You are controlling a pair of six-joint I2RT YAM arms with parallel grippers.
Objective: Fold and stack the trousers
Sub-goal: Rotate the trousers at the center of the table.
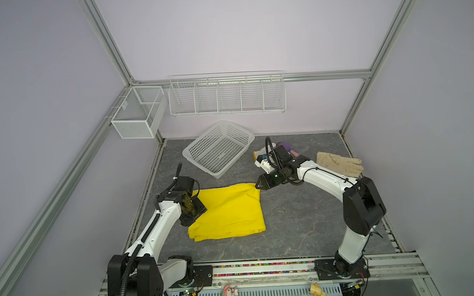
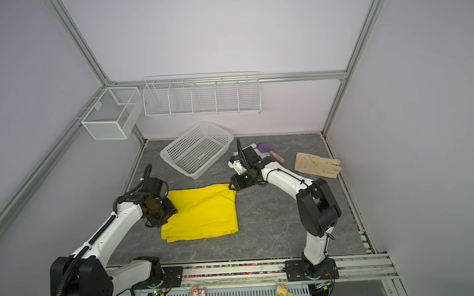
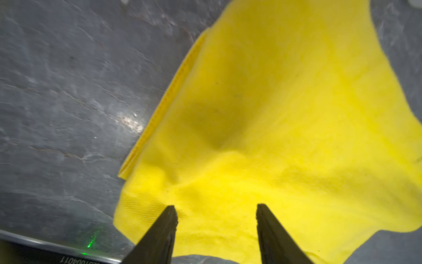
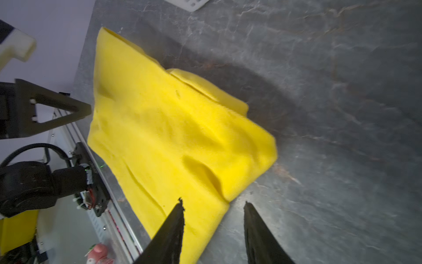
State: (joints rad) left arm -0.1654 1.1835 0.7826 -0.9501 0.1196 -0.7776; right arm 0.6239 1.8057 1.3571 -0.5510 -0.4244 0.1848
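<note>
The yellow trousers (image 1: 227, 211) (image 2: 203, 212) lie folded into a rough square on the grey table, left of centre in both top views. My left gripper (image 1: 201, 206) (image 3: 217, 206) hovers over their left edge. Its jaws are open, and the fabric (image 3: 274, 114) lies loose beneath them. At the far right corner of the cloth my right gripper (image 1: 258, 186) (image 4: 214, 202) is also open. One finger is over the yellow edge (image 4: 171, 137) and the other over bare table. Neither gripper holds anything.
A white perforated basket (image 1: 219, 149) sits behind the trousers. A cream glove (image 1: 339, 164) lies at the back right, with a purple brush (image 2: 265, 147) and a small white item (image 1: 262, 161) behind the right arm. A wire rack (image 1: 226, 94) and a mesh box (image 1: 137, 114) hang on the walls.
</note>
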